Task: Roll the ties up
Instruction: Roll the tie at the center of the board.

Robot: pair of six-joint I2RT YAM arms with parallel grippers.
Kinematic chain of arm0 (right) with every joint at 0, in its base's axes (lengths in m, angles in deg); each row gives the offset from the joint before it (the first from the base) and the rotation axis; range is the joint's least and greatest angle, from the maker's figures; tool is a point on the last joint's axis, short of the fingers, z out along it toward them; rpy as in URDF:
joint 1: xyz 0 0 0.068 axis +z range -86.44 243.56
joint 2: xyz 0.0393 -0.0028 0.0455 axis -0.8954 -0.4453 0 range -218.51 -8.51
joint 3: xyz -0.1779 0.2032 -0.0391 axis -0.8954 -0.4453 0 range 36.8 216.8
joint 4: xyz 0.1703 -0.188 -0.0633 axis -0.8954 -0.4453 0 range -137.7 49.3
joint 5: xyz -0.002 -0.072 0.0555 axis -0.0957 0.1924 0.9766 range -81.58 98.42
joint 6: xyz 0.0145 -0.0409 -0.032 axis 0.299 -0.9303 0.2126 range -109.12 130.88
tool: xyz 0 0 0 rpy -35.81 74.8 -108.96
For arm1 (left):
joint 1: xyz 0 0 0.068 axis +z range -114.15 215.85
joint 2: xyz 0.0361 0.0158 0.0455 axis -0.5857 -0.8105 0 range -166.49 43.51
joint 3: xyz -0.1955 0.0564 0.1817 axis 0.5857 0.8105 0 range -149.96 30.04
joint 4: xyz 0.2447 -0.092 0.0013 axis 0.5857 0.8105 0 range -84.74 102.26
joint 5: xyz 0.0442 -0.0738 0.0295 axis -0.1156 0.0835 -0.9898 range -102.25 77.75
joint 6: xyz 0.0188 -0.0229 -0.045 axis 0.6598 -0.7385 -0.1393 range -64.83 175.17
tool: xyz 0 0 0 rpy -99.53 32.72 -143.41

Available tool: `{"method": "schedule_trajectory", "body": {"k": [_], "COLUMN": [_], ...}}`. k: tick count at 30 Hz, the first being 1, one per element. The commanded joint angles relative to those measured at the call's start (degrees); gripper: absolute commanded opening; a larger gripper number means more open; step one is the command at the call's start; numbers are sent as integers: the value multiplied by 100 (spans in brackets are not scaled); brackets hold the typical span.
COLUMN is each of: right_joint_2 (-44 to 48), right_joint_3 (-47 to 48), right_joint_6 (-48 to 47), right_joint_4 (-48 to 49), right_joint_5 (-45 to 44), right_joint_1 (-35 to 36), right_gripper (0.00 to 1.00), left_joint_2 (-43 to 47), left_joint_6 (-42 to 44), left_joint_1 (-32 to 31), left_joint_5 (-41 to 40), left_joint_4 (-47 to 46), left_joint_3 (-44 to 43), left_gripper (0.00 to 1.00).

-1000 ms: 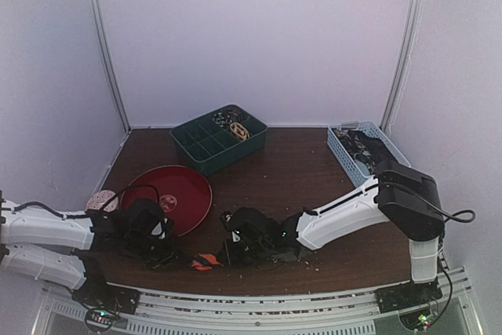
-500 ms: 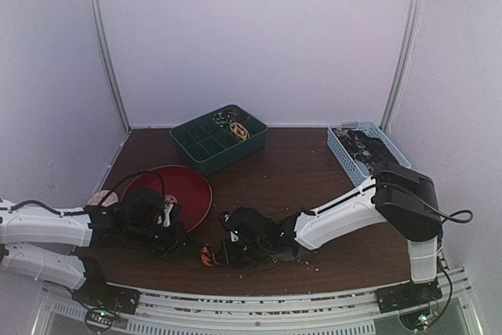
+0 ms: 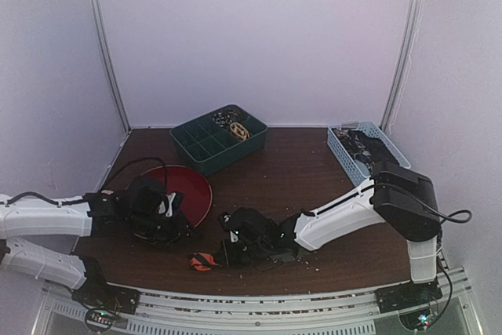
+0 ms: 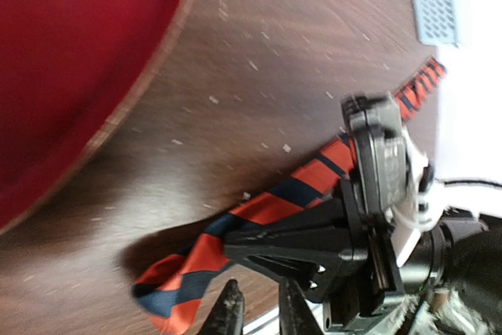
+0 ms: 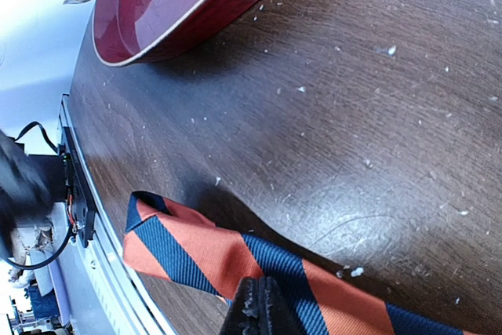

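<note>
The right gripper (image 5: pixel 257 305) is pinching the tie (image 5: pixel 235 260) near its end; the left gripper (image 4: pixel 259 313) is hanging near that end, narrowly parted, holding nothing.

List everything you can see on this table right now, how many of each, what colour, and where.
striped tie: one, orange and dark blue, flat on the table near the front edge
round tray: one, red, left side of the table
divided bin: one, dark green, back centre
coiled ties: a few, tan and dark, in the bin's right-hand compartments; exact count unclear
basket: one, light blue, back right, holding dark items too tangled to name
table: one, dark brown wood
left gripper: one, black, slightly open near the tie's free end, holding nothing
right gripper: one, black, shut on the striped tie
</note>
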Motion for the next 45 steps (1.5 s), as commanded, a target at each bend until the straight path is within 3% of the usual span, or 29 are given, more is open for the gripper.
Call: {"method": "schedule_trajectory", "body": {"k": [1,4,9,18,27,35,45], "right_joint_2": [-139,-121,-112,-89,-60,65,281], "right_joint_3": [-126,-127,-127,-130,-139,-229,-535], "right_joint_6": [38,34,30,30,32,13,116], "right_joint_4": [-156,-164,-180,-218,-226,-84,324], "right_joint_5": [15,-44,-93,-131,-149,-86,5], "right_joint_1": [9,2,-3,-9,1,2,-10], "right_gripper": [0,0,0,0,0,0,0], "left_joint_2": [20,156,323,-277,-1049,-779,-1071], "left_joint_6": [389,347,335,365,323,433,461], "left_joint_1": [-2,-26,-44,-263,-572,-597,-699], "left_joint_5": [-747,-693,-619,-277,-159,-327,-251], "left_joint_4": [1912,1940,1732,1031,287,-357,-824], "left_joint_3": [-481,-161,66,422,315,7,-5], "left_gripper": [13,0,0,0,0,0,0]}}
